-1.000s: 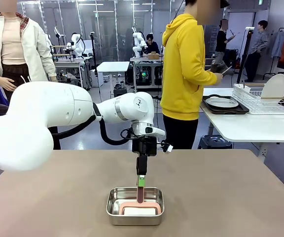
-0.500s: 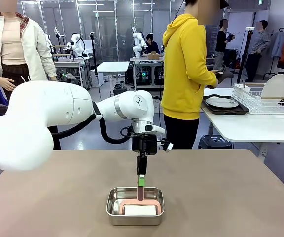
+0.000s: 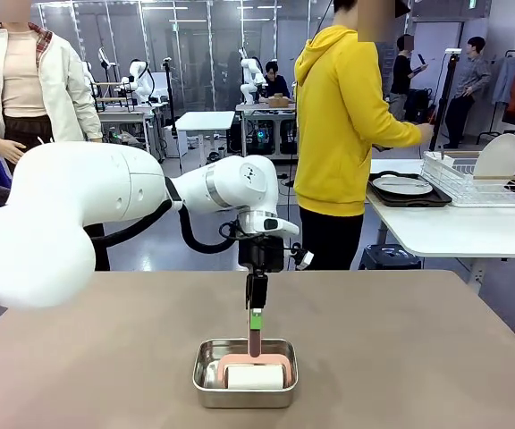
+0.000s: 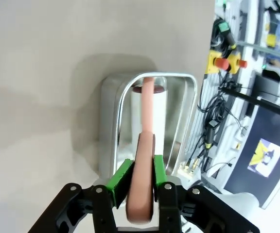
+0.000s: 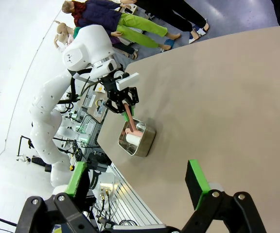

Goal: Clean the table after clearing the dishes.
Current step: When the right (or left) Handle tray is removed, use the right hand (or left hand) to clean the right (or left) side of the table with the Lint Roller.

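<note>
Two grippers: one clamped, one spread wide

Your left gripper [image 3: 256, 320] is pinched narrow on a pink tool [image 3: 255, 347], with its green pads [image 4: 121, 175] pressing the handle from both sides. The tool's lower end sits in the steel pan [image 3: 240, 396], which rests on the brown table [image 3: 418, 340] near the robot's edge. Your right gripper [image 5: 137, 166] stands wide apart with nothing between its fingers, above the tabletop and well apart from the pan.

Count one pan, one pink tool and one white roll [image 3: 255, 378] lying in the pan. There are two plates: one plate [image 3: 402, 186] flat on a dark tray [image 3: 441, 198], and a second plate [image 3: 497, 156] on edge in the wire rack [image 3: 459, 179]. Both are on the white table [image 3: 454, 232] beyond, beside a person [image 3: 338, 134] in a yellow hoodie.

The left wrist view gives you the pad contact. The front view gives you the plates and the person. The right wrist view gives you the left arm and pan from the side.
</note>
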Robot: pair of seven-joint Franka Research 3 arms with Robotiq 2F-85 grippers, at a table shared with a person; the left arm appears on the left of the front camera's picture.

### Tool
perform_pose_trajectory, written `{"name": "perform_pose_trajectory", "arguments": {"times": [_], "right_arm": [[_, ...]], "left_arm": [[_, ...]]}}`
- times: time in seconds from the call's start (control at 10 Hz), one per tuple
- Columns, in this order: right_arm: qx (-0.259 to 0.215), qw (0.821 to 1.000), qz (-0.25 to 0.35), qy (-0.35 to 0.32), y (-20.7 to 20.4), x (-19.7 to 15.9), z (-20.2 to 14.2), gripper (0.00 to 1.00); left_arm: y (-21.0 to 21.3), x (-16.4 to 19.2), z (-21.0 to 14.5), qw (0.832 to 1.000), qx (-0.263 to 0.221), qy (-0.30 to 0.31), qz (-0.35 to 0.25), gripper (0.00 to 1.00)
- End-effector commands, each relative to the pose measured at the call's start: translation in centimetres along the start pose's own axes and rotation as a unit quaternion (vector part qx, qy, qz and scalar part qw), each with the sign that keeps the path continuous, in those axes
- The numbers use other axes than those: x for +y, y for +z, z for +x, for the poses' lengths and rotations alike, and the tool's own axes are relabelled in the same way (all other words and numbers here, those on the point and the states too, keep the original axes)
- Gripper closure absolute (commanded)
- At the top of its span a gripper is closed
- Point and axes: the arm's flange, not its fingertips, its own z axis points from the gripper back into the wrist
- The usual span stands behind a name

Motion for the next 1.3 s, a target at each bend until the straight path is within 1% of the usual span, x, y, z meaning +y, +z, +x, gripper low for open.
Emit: {"name": "perform_pose_trajectory", "arguments": {"times": [0.0, 0.1, 0.2, 0.3, 0.4, 0.5, 0.7, 0.9, 1.0, 1.1, 1.2], "right_arm": [[0.004, 1.0, 0.0, 0.008, 0.0, 0.1, -0.1, 0.0], [0.004, 1.0, 0.0, 0.008, 0.0, 0.1, -0.1, 0.0], [0.004, 1.0, 0.0, 0.008, 0.0, 0.1, -0.1, 0.0], [0.004, 1.0, 0.0, 0.008, 0.0, 0.1, -0.1, 0.0], [0.004, 1.0, 0.0, 0.008, 0.0, 0.1, -0.1, 0.0], [0.004, 1.0, 0.0, 0.008, 0.0, 0.1, -0.1, 0.0], [0.004, 1.0, 0.0, 0.008, 0.0, 0.1, -0.1, 0.0], [0.004, 1.0, 0.0, 0.008, 0.0, 0.1, -0.1, 0.0], [0.004, 1.0, 0.0, 0.008, 0.0, 0.1, -0.1, 0.0], [0.004, 1.0, 0.0, 0.008, 0.0, 0.1, -0.1, 0.0], [0.004, 1.0, 0.0, 0.008, 0.0, 0.1, -0.1, 0.0]], "left_arm": [[2.8, -3.6, -2.3, 0.998, -0.021, 0.055, 0.001, 0.9], [3.6, -5.6, -5.1, 0.995, -0.048, 0.081, -0.005, 0.9], [4.6, -7.2, -7.8, 0.993, -0.076, 0.089, 0.002, 0.9], [5.6, -7.8, -11.3, 0.986, -0.122, 0.109, 0.016, 0.9], [6.0, -7.7, -15.6, 0.972, -0.181, 0.146, 0.012, 0.9], [6.0, -7.5, -20.7, 0.951, -0.249, 0.182, 0.008, 0.9], [4.9, -7.4, -27.9, 0.912, -0.34, 0.231, 0.006, 0.9], [2.2, -6.1, -34.5, 0.847, -0.401, 0.348, 0.022, 0.9], [1.0, -5.5, -36.0, 0.826, -0.423, 0.373, 0.014, 0.9], [0.5, -5.4, -36.5, 0.807, -0.442, 0.392, 0.013, 0.9], [0.7, -5.7, -36.3, 0.792, -0.456, 0.404, 0.042, 0.9]]}}
